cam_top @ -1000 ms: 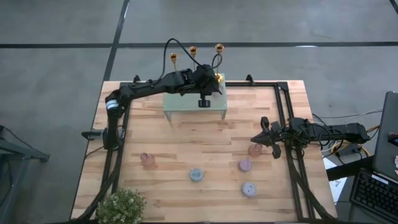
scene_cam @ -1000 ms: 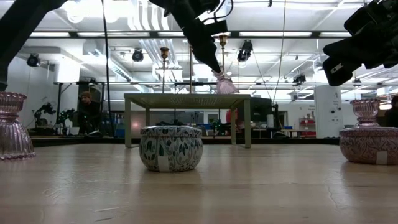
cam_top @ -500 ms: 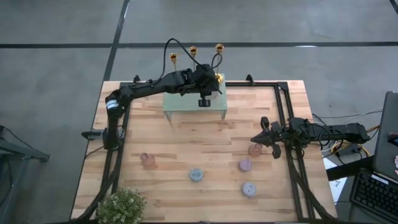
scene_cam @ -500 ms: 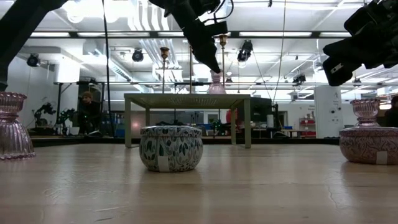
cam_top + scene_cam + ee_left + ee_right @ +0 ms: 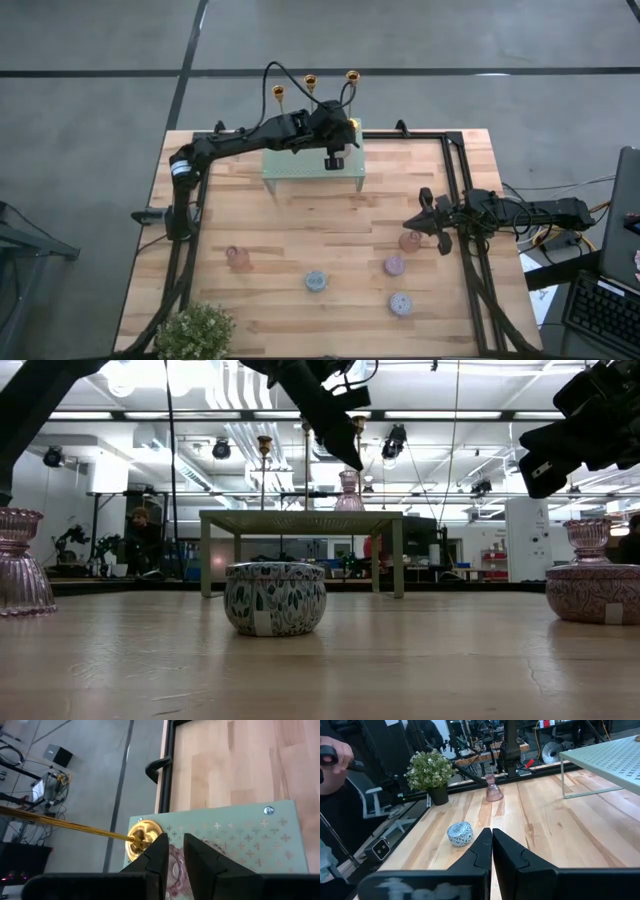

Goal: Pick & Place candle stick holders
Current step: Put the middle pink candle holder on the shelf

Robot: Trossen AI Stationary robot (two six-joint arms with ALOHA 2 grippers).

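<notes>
Dark fingers (image 5: 157, 851) of the left gripper (image 5: 172, 851) stand a little apart and hold nothing, just above a pink glass holder (image 5: 348, 491) on the green perforated stand (image 5: 300, 167). Beside them is one gold candle stick holder (image 5: 141, 838); two more gold ones (image 5: 310, 81) (image 5: 279, 93) stand at the stand's far edge. The right gripper (image 5: 492, 842), fingers closed together, waits over the bench (image 5: 300, 240) at its right side.

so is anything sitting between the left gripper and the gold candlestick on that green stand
Yes. In the left wrist view a pink glass holder stands on the green stand just beyond the left gripper, with the gold candlestick close beside it. The right gripper waits by the table's right edge.
</notes>
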